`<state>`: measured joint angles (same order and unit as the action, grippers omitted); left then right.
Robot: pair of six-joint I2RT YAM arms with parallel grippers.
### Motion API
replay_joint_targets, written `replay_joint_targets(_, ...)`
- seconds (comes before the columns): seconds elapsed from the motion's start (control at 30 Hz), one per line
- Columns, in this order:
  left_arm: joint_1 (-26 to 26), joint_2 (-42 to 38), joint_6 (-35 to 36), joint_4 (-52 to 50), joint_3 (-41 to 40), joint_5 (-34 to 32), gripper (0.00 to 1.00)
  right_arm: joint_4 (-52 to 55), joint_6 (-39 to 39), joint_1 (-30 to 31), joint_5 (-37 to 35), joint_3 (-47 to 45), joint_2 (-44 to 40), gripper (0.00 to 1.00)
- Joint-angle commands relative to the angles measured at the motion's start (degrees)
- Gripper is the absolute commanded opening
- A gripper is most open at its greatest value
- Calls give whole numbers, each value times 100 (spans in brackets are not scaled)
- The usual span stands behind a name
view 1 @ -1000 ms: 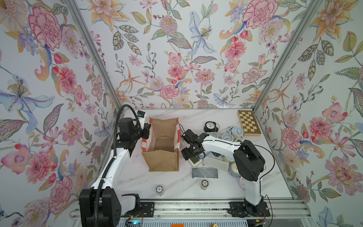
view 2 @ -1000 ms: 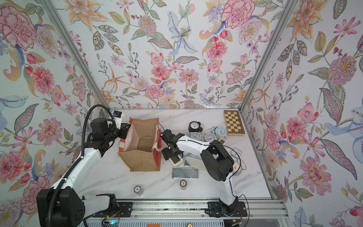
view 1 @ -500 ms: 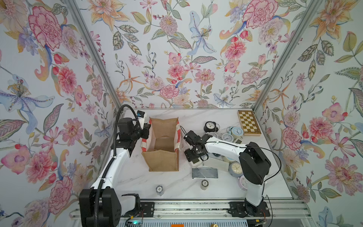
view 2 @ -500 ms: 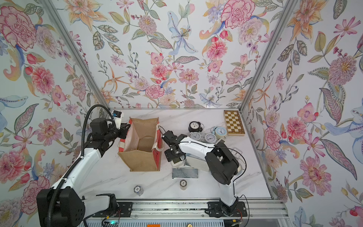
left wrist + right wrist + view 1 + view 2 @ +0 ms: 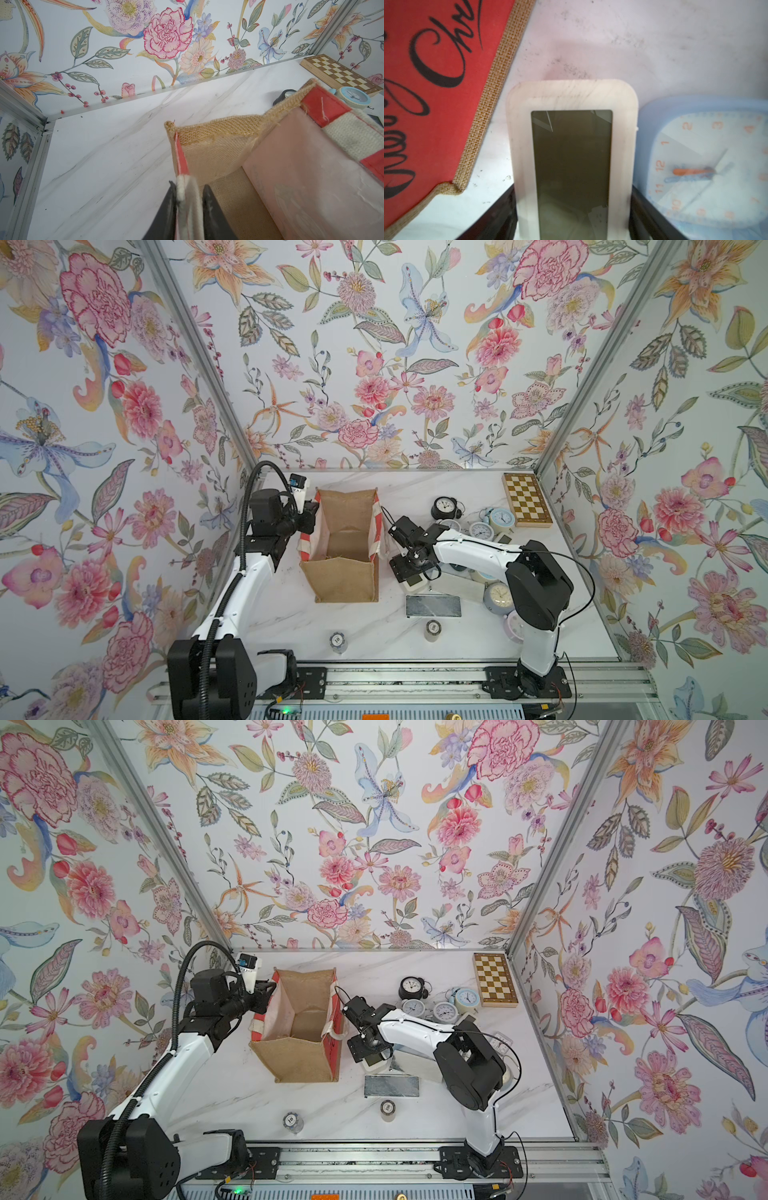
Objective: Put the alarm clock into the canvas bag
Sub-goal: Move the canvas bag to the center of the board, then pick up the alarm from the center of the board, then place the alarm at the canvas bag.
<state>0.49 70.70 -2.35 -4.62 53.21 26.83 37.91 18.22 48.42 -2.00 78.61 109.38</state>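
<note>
Two grips show: the left gripper (image 5: pixel 188 185) is pinched nearly closed on the whitish strap (image 5: pixel 187 199) at the rim of the bag (image 5: pixel 338 585), and the right gripper (image 5: pixel 573 192) (jaws wide) presses its fingers (image 5: pixel 639 199) against both long sides of the white clock (image 5: pixel 572 93). That clock lies face up on the table (image 5: pixel 291 614), just beside the upright bag — outside it.

Canvas bag (image 5: pixel 436 83), red side panel: black script, "Chr" legible, rest cut off. Blue clock (image 5: pixel 708 166) face: orange numerals 10, 11, 12, 1, 2, 3, 4. Chip stack (image 5: pixel 337 641) on counter (image 5: pixel 291 614): "10" on top.
</note>
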Motion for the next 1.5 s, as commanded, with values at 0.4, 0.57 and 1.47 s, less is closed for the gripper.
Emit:
replay_joint_targets(0.4,65,-161,-45,93,-92,208,24,136,16,6,-388,57,-454,58)
replay_joint_targets(0.57,65,-146,-51,115,-92,321,19,36,-30,-41,-619,67,-968,55)
replay_joint_targets(1.47,76,-223,-86,23,-100,160,17,-2366,-2271,-86,-91,1253,-2073,37)
